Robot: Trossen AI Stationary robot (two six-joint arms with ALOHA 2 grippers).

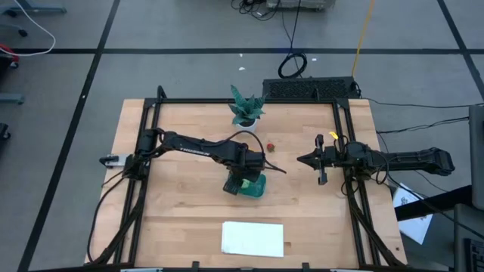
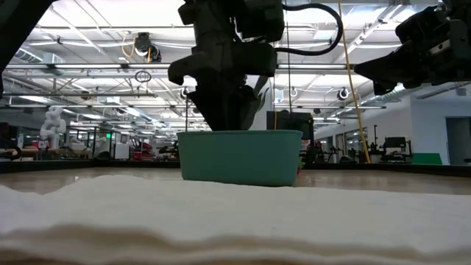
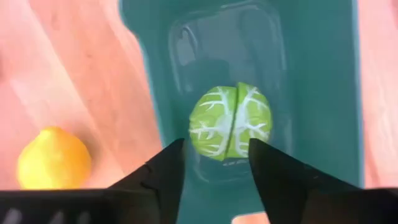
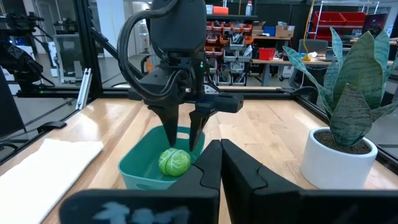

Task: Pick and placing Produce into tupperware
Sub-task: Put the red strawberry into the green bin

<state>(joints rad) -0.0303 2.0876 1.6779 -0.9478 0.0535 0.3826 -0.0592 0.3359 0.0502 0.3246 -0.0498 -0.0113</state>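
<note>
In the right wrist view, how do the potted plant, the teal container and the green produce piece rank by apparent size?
1. Potted plant, though nearer the camera.
2. Teal container.
3. Green produce piece, inside the container.

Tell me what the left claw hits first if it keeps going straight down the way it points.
Most likely the tupperware floor. The left claw points down into it, with the light-green produce just past its fingers; depth is unclear, so the fingertips might graze that piece first.

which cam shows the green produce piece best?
Left wrist view: the light-green piece fills mid-frame, lying in the tupperware. Right wrist view shows it smaller. High view: the left arm covers it. Low view: the tupperware wall hides it.
</note>
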